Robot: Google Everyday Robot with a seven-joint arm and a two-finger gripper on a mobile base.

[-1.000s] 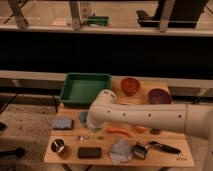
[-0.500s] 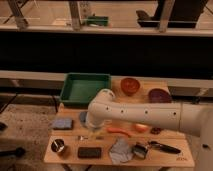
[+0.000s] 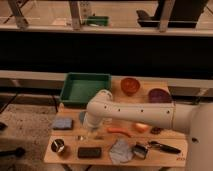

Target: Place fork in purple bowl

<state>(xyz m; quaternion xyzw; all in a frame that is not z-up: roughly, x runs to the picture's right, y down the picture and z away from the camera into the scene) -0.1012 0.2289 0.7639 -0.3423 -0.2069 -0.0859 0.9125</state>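
The fork [image 3: 80, 137] is a slim silvery piece lying on the wooden table [image 3: 165, 160], left of centre and just in front of my arm's end. My gripper [image 3: 92, 132] points down at the table right beside the fork, on its right; I cannot tell whether it touches it. The purple bowl [image 3: 159, 95] stands at the back right of the table, well away from the gripper, next to the red-orange bowl [image 3: 130, 86].
A green tray [image 3: 85, 89] sits at the back left. A blue cloth [image 3: 62, 123], a metal cup [image 3: 59, 146], a black block [image 3: 89, 152], a grey crumpled cloth [image 3: 121, 150], an orange carrot [image 3: 119, 131] and a black-handled tool [image 3: 165, 147] lie around the gripper.
The arm has shifted very slightly to the left over the table's left part. Nothing else has moved.
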